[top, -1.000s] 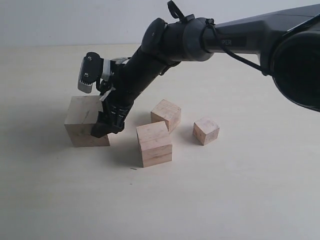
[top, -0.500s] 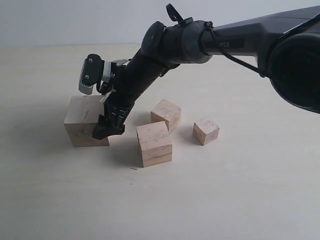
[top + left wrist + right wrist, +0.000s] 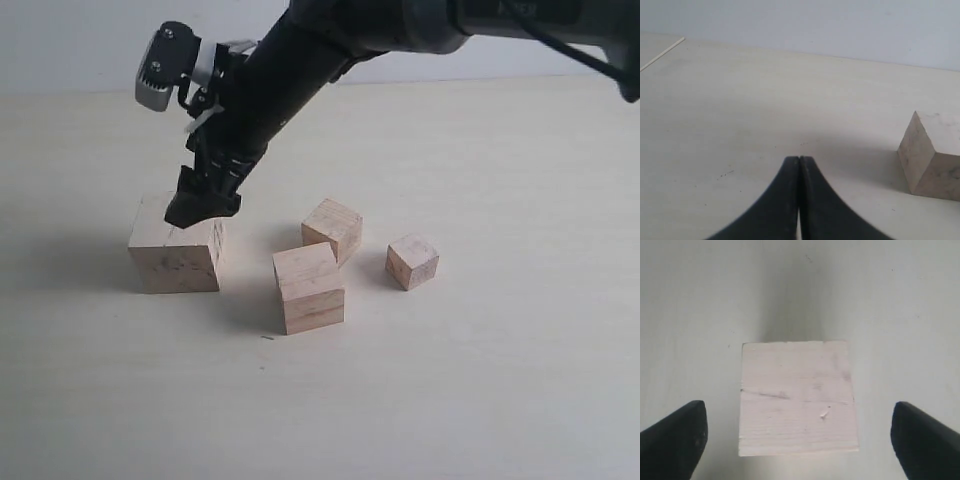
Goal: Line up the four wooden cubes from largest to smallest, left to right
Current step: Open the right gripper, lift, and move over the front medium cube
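Observation:
Four pale wooden cubes rest on the table. The largest cube (image 3: 175,255), with dark smudges and a crack line on top (image 3: 797,397), sits at the left. The second-largest cube (image 3: 310,288) is in the middle front, and the third cube (image 3: 333,228) stands just behind it. The smallest cube (image 3: 412,261) is at the right. My right gripper (image 3: 200,208) reaches across and hangs just above the largest cube, open (image 3: 797,412), with its fingers wider than the cube and clear of it. My left gripper (image 3: 799,159) is shut and empty, low over bare table, with a smudged cube (image 3: 935,155) off to one side.
The table is a plain pale surface (image 3: 480,380) with a light wall behind it. The right arm (image 3: 300,60) stretches over the back of the table from the right. A thin pale line (image 3: 662,52) marks the table near the corner of the left wrist view.
My right gripper has risen from beside the largest cube to just above it. The cube stays on the table, now partly uncovered. The other cubes have not moved.

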You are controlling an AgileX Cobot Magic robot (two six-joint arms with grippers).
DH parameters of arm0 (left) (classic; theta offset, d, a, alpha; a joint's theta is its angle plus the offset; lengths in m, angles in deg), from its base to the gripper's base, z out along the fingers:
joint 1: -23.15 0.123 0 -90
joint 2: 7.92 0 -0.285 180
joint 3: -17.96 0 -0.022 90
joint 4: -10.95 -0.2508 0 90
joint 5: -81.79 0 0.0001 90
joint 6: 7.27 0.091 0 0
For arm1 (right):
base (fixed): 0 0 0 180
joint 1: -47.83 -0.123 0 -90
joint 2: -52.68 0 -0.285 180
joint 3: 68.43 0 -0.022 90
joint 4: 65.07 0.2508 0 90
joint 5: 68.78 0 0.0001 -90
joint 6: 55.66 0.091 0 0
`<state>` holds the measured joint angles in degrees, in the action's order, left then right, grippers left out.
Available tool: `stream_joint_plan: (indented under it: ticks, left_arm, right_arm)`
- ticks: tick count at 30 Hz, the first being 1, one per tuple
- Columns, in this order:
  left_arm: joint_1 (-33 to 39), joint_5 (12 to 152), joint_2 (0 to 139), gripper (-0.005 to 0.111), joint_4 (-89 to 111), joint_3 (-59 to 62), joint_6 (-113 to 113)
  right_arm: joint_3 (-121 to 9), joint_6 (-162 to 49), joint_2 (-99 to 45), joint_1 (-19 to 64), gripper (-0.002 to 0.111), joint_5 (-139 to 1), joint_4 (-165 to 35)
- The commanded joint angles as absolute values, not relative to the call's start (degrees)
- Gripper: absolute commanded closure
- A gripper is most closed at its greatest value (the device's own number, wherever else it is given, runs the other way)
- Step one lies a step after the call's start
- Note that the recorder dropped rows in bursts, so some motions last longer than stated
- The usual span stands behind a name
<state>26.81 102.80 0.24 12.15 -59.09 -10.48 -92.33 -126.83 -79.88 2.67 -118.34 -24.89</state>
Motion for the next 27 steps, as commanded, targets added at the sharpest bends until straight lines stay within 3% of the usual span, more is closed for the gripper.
stream_joint_plan:
  ticks: [1, 5, 8, 11, 16, 23, 27]
  left_arm:
    - [26.49, 102.13, -0.13, 0.107, 12.06, -59.26, -10.73]
    - [26.49, 102.13, -0.13, 0.107, 12.06, -59.26, -10.73]
    - [26.49, 102.13, -0.13, 0.107, 12.06, -59.26, -10.73]
    - [26.49, 102.13, -0.13, 0.107, 12.06, -59.26, -10.73]
    - [26.49, 102.13, -0.13, 0.107, 12.06, -59.26, -10.73]
    - [26.49, 102.13, -0.13, 0.107, 12.06, -59.26, -10.73]
    - [26.49, 102.13, -0.13, 0.107, 12.06, -59.26, -10.73]
  right_arm:
    - [-92.26, -116.05, -75.73, 2.91, 0.017, -119.7, -29.42]
    - [-92.26, -100.74, -72.48, 2.91, 0.031, -121.07, -35.95]
    - [-92.26, -84.15, -70.47, 2.91, 0.043, -128.72, -43.45]
    - [-92.26, -68.67, -69.67, 2.91, 0.049, -136.19, -51.01]
    - [-92.26, -48.22, -69.07, 2.91, 0.046, -138.74, -55.49]
    - [-92.14, -46.15, -70.8, 2.81, 0.026, -138.74, -55.49]
    - [-92.14, -45.95, -73.13, 2.81, 0.024, -138.74, -54.42]
